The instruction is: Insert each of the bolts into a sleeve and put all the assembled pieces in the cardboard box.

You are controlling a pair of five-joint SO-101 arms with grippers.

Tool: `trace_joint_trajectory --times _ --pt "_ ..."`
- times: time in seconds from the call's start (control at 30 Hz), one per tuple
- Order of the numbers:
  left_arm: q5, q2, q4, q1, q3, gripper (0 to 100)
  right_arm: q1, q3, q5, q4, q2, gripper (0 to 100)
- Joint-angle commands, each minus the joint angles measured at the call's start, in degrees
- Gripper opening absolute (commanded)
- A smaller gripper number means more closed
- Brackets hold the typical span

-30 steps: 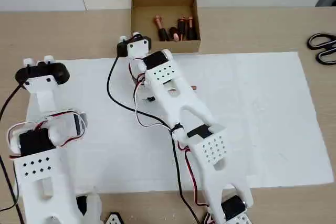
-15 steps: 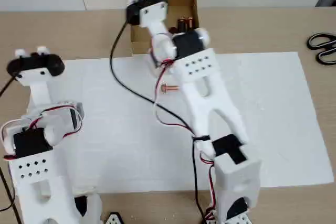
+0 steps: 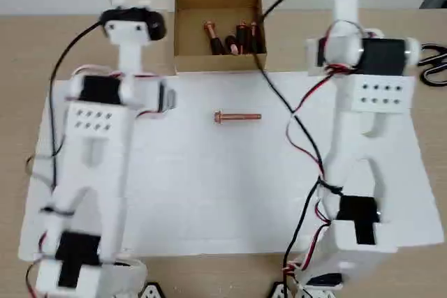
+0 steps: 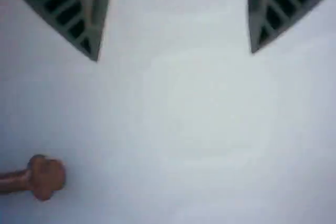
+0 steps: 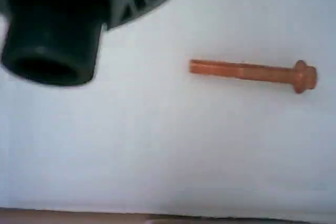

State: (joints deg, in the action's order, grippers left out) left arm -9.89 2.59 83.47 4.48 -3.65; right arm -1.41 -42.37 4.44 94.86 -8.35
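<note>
A copper bolt (image 3: 237, 117) lies flat on the white paper, its head toward the left arm (image 3: 98, 113). My left gripper (image 4: 174, 53) hangs open over bare paper, and the bolt head (image 4: 44, 177) lies a short way from its fingers. My right gripper (image 5: 100, 9) is shut on a black sleeve (image 5: 50, 51), held above the paper with its open end showing. The bolt (image 5: 252, 72) lies apart from that sleeve. The cardboard box (image 3: 183, 33) at the table's far edge holds several assembled pieces (image 3: 234, 38). The right arm (image 3: 367, 95) stands to the right of the box.
The white paper sheet (image 3: 209, 193) covers most of the wooden table. Scissors (image 3: 436, 57) lie at the far right edge, partly behind the right arm. Black and red cables (image 3: 304, 137) run from the right arm across the paper.
The right arm has swung away from the box to the right side. The left arm has come forward beside the box. The bolt now lies uncovered.
</note>
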Motion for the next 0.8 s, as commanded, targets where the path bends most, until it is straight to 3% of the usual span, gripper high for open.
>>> trace_joint_trajectory --times 0.0,0.13,0.23,0.33,0.53,0.77 --pt "-10.29 -9.23 -0.18 4.4 -10.33 18 -4.97 -0.53 0.18 0.57 3.56 0.3" --pt "-25.76 -17.58 -2.02 10.29 -17.8 18 -6.99 3.69 0.18 0.57 3.74 0.3" --pt "-27.16 -21.27 -3.16 13.89 -20.35 18 -7.52 6.33 0.18 0.4 3.74 0.3" --pt "-32.97 -23.65 -5.1 16.53 -20.62 18 -7.52 7.74 0.35 0.31 3.74 0.4" --pt "-56.35 -28.66 -9.41 16.79 -21.23 18 -7.52 8.0 0.35 0.22 3.74 0.4" --pt "-64.26 -34.9 -10.81 17.32 -21.67 18 -7.52 8.09 0.26 0.22 3.74 0.4"
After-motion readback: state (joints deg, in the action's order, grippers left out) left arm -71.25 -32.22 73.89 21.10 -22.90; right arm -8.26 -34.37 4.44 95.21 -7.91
